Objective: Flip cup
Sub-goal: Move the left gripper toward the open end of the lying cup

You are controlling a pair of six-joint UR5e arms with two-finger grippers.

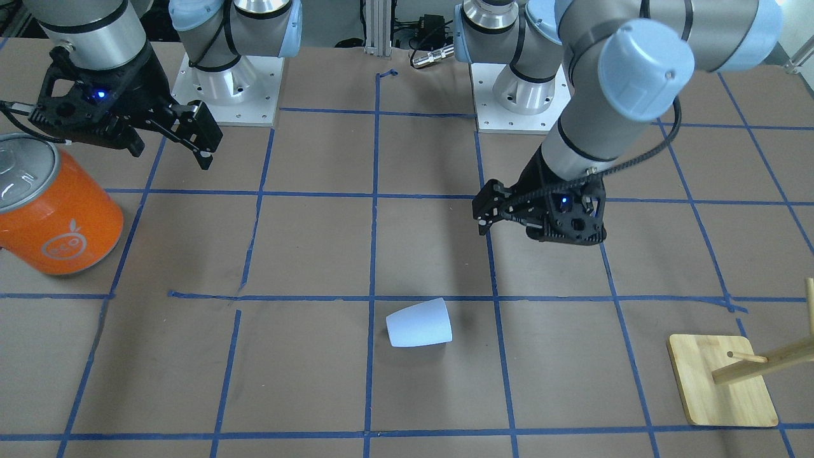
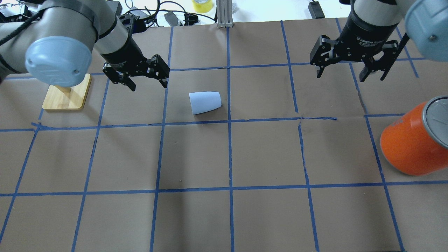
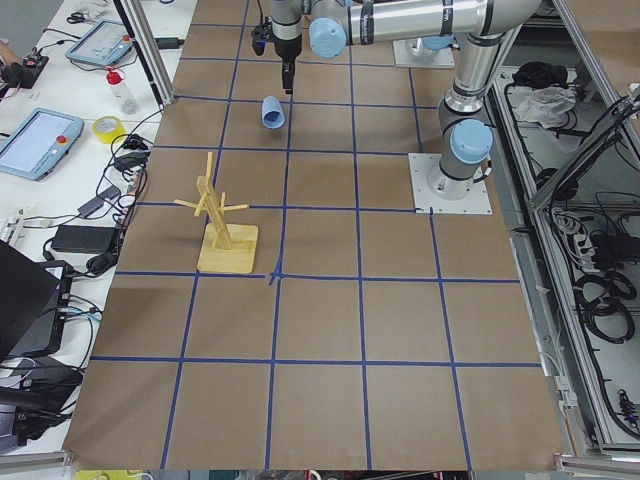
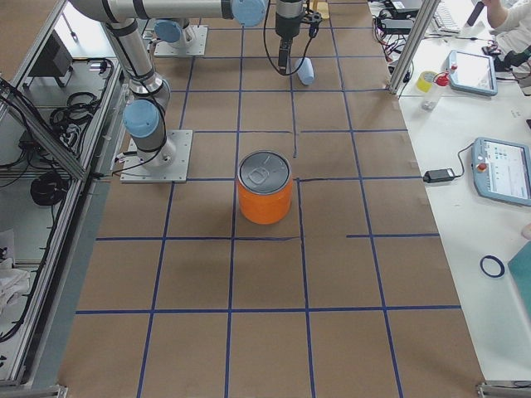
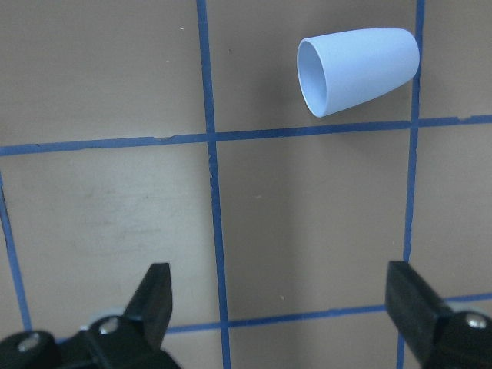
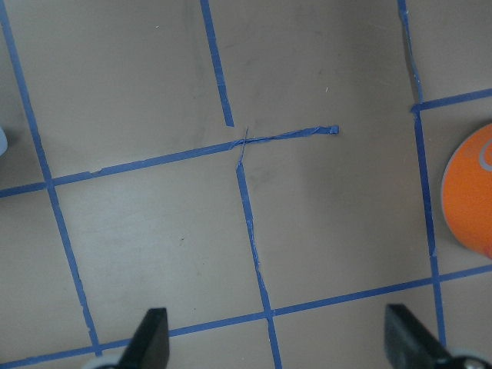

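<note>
"What's around?"
"Taped brown surface (image 2: 266, 157). An orange can (image 2: 409, 147) by its right edge, logo unreadable. A wooden rack (image 2: 66, 96) near the far-left corner."
"And the arms?"
"Fingers apart, empty: left end effector (image 2: 148, 85), right end effector (image 2: 341, 77), marked 'Adaptive'. The cup (image 2: 205, 102) lies sideways toward the far edge."

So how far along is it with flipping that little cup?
Nothing looks done yet: the cup lies on its side on the table. The left gripper hovers open beside it, not touching. The right gripper hangs open nearer the orange can. Gripping and flipping the cup are left.
</note>
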